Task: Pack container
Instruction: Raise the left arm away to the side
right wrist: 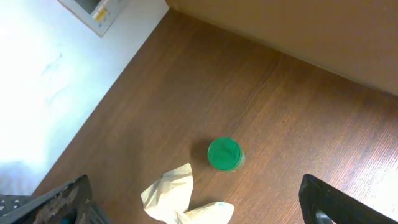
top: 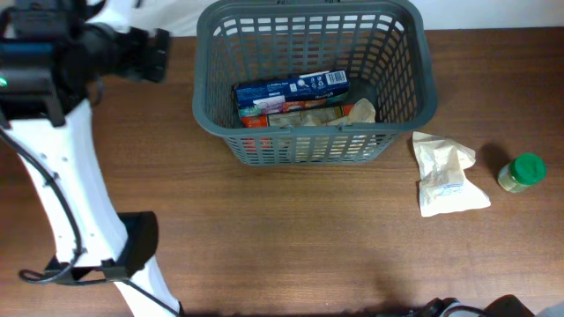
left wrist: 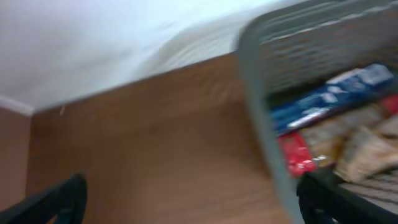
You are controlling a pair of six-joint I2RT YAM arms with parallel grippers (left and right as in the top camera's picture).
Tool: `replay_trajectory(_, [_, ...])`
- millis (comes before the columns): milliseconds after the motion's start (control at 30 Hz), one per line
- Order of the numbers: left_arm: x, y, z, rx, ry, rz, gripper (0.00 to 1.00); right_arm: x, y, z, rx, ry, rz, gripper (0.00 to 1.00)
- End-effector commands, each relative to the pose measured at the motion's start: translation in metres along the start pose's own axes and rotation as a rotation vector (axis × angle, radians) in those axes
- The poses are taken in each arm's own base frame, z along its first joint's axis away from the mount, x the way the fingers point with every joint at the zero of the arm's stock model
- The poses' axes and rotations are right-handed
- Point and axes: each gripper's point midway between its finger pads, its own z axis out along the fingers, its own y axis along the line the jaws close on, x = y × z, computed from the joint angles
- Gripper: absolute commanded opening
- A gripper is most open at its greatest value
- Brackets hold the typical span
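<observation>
Container: your large dark grey plastic lattice basket point(top: 308, 148) stands at the far middle of the brown wooden table point(top: 291, 238).
Inside it: a blue rectangular packet point(top: 291, 88) lies above red and beige packets point(top: 304, 116).
Left gripper point(left wrist: 193, 208): you have its fingers spread wide and empty, near the basket's left rim. This view is blurred.
Right gripper point(right wrist: 194, 198): fingers wide apart, nothing held, above the table's right end.
Loose items: a crumpled white paper packet point(top: 445, 172) lies just right of the basket. A small green-lidded jar point(top: 522, 172) stands near it, not touching.
</observation>
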Motion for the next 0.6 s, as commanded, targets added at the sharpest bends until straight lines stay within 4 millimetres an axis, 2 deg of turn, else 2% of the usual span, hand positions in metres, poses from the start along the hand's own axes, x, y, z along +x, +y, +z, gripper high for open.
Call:
replay_trajectory(0, [0.006,0.016,0.001,-0.033,0.017,-0.085,0.99,-0.002,-0.003,0.0,0.011,-0.005,0.007,0.99])
replay_trajectory(167, [0.007,0.019,0.001,-0.037,0.018,-0.089,0.99,0.0,0.001,0.0,-0.009,0.003,0.008,0.99])
replay_trajectory(200, [0.007,0.019,0.001,-0.037,0.018,-0.089,0.99,0.003,0.005,0.0,-0.037,0.017,0.009,0.99])
replay_trajectory(233, [0.007,0.019,0.001,-0.037,0.017,-0.088,0.99,0.006,0.02,-0.001,-0.119,0.036,0.009,0.99])
replay_trajectory(333, [0.007,0.018,0.001,-0.036,0.018,-0.088,0.99,-0.007,0.044,-0.005,-0.255,-0.004,-0.015,0.99])
replay_trajectory(400, [0.007,0.018,0.001,-0.036,0.018,-0.088,0.99,-0.002,0.045,-0.003,-0.257,0.017,-0.015,0.99])
replay_trajectory(467, [0.007,0.018,0.001,-0.036,0.018,-0.088,0.99,0.004,0.037,0.01,-0.193,0.036,-0.025,0.99])
replay_trajectory(500, [0.007,0.018,0.001,-0.036,0.018,-0.088,0.99,0.009,0.027,0.023,-0.123,0.055,-0.027,0.99])
replay_trajectory(533, [0.007,0.018,0.001,-0.036,0.018,-0.088,0.99,0.02,0.011,0.049,-0.028,0.097,-0.033,0.99])
replay_trajectory(567, [0.007,0.018,0.001,-0.036,0.018,-0.088,0.99,0.025,0.007,0.058,-0.002,0.114,-0.036,0.99])
